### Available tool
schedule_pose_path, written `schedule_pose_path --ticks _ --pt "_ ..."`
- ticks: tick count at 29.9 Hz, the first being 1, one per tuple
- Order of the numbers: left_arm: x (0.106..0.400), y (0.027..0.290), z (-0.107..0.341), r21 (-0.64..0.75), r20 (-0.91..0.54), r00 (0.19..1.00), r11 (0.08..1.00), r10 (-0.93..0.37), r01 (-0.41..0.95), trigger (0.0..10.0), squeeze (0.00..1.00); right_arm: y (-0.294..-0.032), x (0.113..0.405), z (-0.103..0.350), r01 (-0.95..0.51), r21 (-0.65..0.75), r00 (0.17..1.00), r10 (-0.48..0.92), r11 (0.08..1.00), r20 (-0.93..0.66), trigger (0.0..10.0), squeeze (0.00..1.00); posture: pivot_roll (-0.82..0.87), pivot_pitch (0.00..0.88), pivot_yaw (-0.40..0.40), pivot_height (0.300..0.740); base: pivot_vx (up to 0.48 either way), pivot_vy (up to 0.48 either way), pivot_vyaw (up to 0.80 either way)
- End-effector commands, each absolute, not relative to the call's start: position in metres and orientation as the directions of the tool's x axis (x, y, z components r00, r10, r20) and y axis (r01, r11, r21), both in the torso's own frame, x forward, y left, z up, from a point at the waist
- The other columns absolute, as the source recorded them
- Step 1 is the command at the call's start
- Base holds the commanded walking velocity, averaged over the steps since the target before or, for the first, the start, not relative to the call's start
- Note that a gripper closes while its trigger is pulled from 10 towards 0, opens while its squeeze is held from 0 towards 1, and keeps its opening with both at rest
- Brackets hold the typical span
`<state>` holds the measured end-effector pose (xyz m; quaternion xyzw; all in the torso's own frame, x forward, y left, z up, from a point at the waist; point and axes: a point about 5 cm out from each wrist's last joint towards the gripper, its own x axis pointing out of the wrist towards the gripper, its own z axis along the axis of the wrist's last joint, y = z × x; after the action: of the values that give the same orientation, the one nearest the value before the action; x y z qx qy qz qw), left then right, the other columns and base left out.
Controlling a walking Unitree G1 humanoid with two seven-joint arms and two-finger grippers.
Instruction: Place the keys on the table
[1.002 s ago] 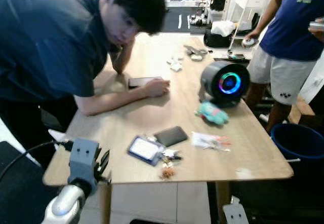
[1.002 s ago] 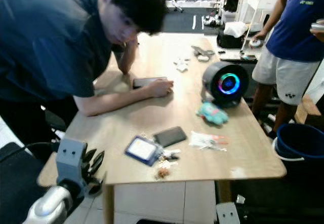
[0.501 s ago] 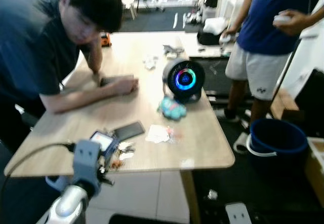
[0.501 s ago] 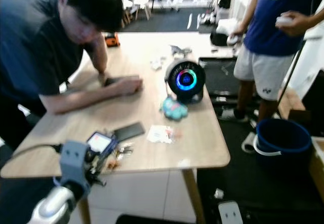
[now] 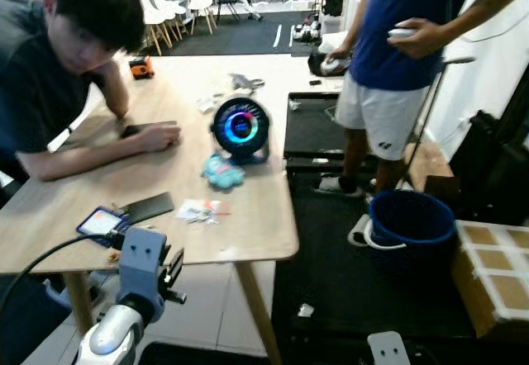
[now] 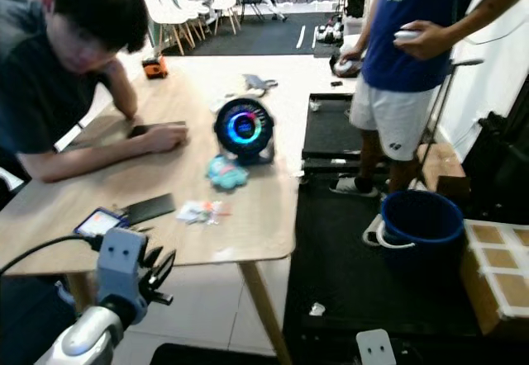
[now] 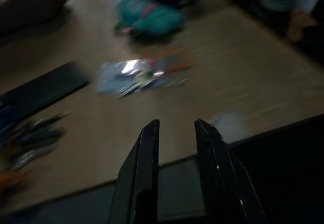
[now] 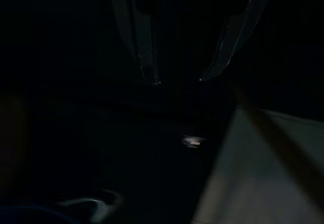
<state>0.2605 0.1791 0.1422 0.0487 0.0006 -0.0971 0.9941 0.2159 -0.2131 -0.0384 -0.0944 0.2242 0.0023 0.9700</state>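
The keys (image 7: 33, 135), a blurred bunch with an orange charm, lie on the wooden table (image 5: 252, 216) near its front edge, beside a blue card holder (image 5: 102, 222). My left gripper (image 5: 171, 272) is held just off the table's front edge, higher than the tabletop. In the left wrist view the left gripper (image 7: 176, 124) is open and empty, and the keys lie off to one side of it. In the very dark right wrist view the right gripper (image 8: 178, 80) hangs idle with its two fingers apart.
Also on the table are a black flat case (image 5: 149, 207), a plastic packet (image 5: 202, 210), a teal toy (image 5: 223, 171) and a round glowing speaker (image 5: 240, 127). One person (image 5: 50, 92) leans on the table's left side. Another (image 5: 388, 68) stands by a blue bucket (image 5: 411, 220).
The camera has swung right and drawn back, so the table now sits at the left. The keys stay on the table. My left gripper remains low at the front edge.
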Motion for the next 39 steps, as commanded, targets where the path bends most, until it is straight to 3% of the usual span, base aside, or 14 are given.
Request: schedule_pose_path --ticks 1,28,39 --pt "0.2581 0.1824 0.1371 0.097 -0.037 0.983 0.979 -0.177 0.18 10.0 0.0 -0.2073 0.2108 -0.0433 -0.057 -0.167 0.89 -0.026 0.984 -0.454 10.0 0.0 0.1 0.117 0.037 0.74 0.0 0.0 0.0" --pt "0.2583 0.1815 0.1389 0.105 -0.028 0.984 0.978 -0.176 0.178 10.0 0.0 -0.2054 0.2097 -0.044 -0.057 -0.164 0.89 -0.024 0.985 -0.455 10.0 0.0 0.1 0.125 0.041 0.74 0.0 0.0 0.0" --pt "0.2568 0.1818 0.1388 0.104 -0.029 0.985 0.979 -0.172 0.174 10.0 0.0 -0.2051 0.2097 -0.0443 -0.06 -0.163 0.889 -0.022 0.985 -0.457 10.0 0.0 0.11 0.125 0.039 0.74 -0.334 0.0 0.0"
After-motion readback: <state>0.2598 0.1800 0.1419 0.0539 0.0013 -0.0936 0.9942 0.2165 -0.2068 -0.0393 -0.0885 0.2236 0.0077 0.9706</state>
